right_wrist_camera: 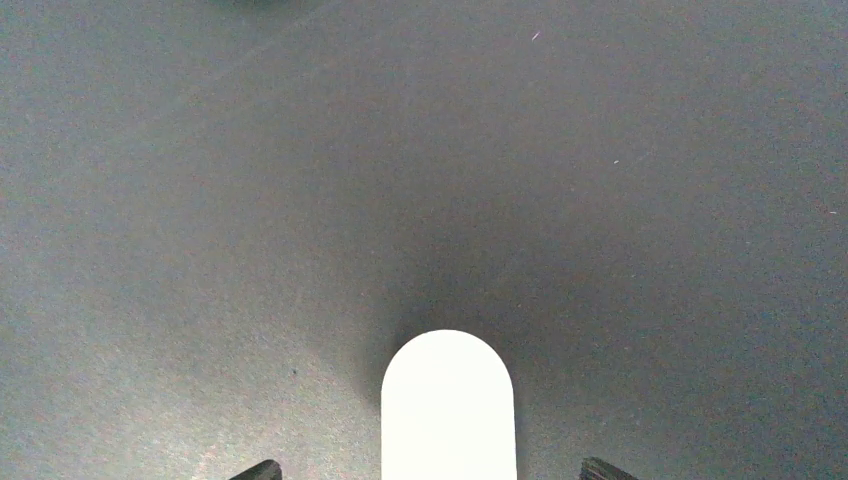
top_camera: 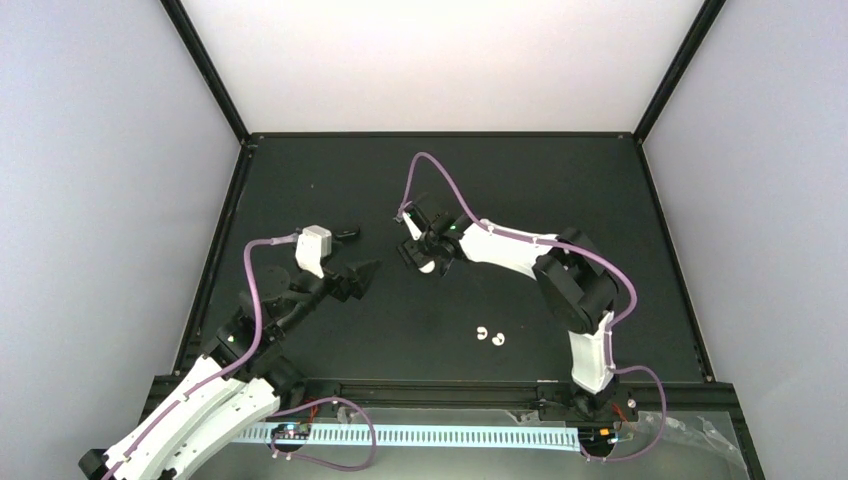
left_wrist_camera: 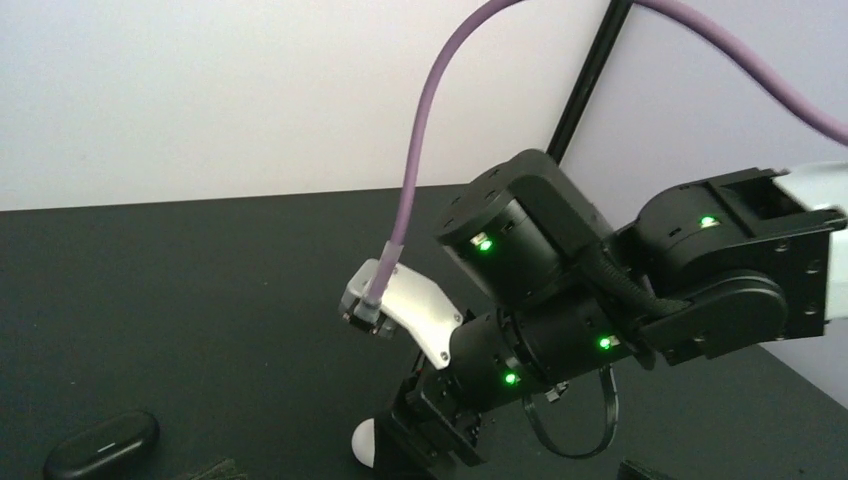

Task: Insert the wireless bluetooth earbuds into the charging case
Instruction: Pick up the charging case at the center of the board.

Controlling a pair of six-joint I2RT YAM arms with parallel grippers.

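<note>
A white charging case [right_wrist_camera: 448, 410], smooth and rounded, lies on the black table. My right gripper [top_camera: 425, 255] is open and points down over it, with one fingertip [right_wrist_camera: 262, 470] on each side and not touching. It also shows in the top view [top_camera: 429, 266]. Two white earbuds [top_camera: 490, 336] lie loose on the table nearer the arm bases. A black case [top_camera: 346, 234], which looks shut, lies to the left and shows in the left wrist view [left_wrist_camera: 102, 445]. My left gripper [top_camera: 362, 272] is open and empty, just near of the black case. No black earbuds are in view.
The right arm's wrist and purple cable [left_wrist_camera: 420, 170] fill the middle of the left wrist view. The black table [top_camera: 560, 180] is bounded by a raised black frame, with white walls behind and to the sides.
</note>
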